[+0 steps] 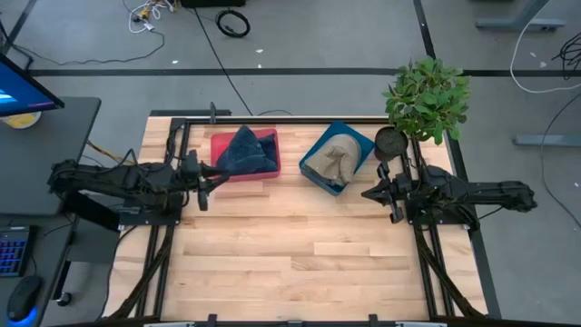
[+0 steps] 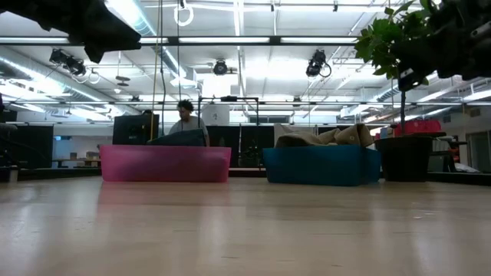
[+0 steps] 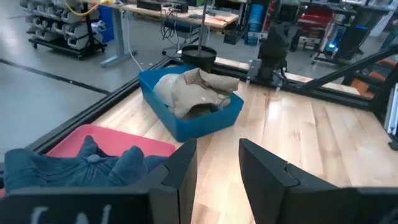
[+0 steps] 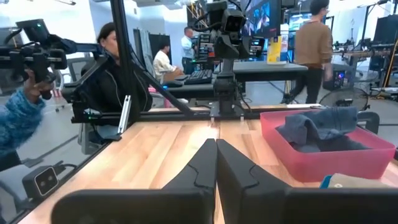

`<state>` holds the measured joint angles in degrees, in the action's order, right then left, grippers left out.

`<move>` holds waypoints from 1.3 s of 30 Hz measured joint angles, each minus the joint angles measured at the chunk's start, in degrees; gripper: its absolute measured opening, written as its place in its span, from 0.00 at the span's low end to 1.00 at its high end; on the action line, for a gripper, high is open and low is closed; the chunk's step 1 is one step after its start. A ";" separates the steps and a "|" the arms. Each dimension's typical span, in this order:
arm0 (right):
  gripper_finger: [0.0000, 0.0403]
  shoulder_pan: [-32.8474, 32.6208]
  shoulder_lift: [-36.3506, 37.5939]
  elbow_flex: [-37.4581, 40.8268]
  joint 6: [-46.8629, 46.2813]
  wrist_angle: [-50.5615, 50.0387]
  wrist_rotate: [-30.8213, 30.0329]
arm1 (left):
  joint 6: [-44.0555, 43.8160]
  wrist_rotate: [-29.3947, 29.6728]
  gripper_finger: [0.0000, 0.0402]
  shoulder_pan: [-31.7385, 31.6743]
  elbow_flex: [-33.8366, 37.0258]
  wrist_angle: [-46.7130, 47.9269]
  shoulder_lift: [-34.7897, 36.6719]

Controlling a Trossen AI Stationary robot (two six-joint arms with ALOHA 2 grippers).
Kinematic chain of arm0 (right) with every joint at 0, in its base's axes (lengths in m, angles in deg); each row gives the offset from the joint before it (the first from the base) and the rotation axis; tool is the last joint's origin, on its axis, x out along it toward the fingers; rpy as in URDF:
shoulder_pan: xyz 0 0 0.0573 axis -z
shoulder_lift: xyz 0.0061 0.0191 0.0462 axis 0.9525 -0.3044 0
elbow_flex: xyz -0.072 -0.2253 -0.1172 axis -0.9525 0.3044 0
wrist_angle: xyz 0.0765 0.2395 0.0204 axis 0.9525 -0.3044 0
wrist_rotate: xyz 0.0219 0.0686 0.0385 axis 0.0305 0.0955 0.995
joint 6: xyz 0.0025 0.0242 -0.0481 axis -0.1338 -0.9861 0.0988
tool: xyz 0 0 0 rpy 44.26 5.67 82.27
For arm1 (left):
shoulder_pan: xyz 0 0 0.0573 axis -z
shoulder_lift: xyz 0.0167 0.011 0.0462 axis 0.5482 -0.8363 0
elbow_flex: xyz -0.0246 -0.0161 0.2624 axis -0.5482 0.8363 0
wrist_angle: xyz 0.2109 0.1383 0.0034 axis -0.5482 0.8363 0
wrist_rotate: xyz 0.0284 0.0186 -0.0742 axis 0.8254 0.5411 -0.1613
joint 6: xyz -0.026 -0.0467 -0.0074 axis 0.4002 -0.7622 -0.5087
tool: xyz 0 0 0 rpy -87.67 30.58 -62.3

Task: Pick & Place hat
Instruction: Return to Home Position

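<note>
Gray-tan cap (image 1: 336, 162) can be seen slumped, pretty crumpled, inside the blue bin (image 1: 318, 143) toward the back of the wooden table (image 1: 290, 254). Going from the left: the left gripper (image 3: 216, 149) is held just beside the pink bin (image 1: 218, 150), fingers spread apart with nothing between them. A dark blue cap (image 1: 247, 153) is piled in that bin. Right of the blue bin, the right gripper (image 4: 216, 144) is held with its fingers pressed together, empty. A potted plant (image 1: 427, 95) is stood at the back right corner.
</note>
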<state>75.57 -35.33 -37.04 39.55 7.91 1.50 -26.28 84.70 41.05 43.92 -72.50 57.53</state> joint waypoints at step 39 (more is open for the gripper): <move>0.03 0.02 4.89 0.33 2.93 -7.32 -0.01 | 6.05 -9.18 0.30 -1.00 24.52 -13.42 25.86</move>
<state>75.59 -30.44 -36.71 42.48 0.59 1.49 -20.23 75.52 40.05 68.44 -85.92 83.39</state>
